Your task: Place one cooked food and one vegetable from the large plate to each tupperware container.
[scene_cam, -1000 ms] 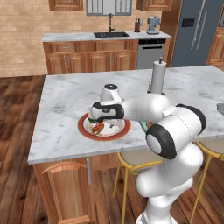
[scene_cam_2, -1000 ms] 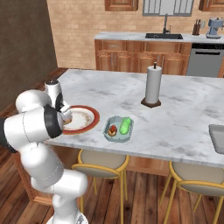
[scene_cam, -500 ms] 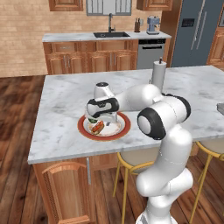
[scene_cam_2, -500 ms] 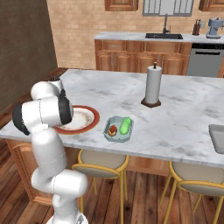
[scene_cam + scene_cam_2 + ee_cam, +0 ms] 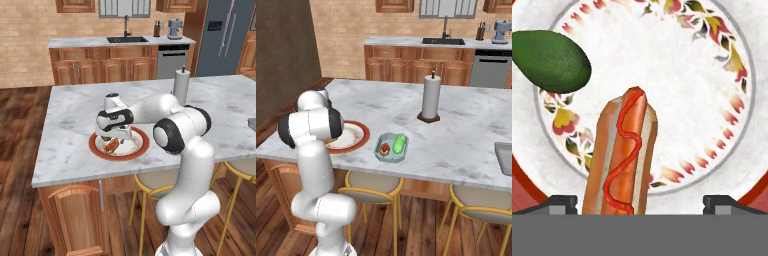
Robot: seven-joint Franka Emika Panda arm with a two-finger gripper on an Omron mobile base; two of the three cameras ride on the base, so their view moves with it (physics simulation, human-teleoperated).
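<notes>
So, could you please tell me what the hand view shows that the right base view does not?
Hand view alone: a hot dog and a dark green avocado lying apart on the plate, with the open end effector straddling the hot dog's near end. Right base view alone: the blue-grey container already holding two foods, the paper towel roll, and the darker container. Both: the plate.

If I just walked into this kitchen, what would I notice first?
Probably the big white robot arm bending over the large plate near the front edge of the marble island. Its open gripper hangs right above a hot dog with a red squiggle of sauce, and a dark green avocado lies beside it. To the plate's right, a small blue-grey container already holds a red food and a green vegetable.
</notes>
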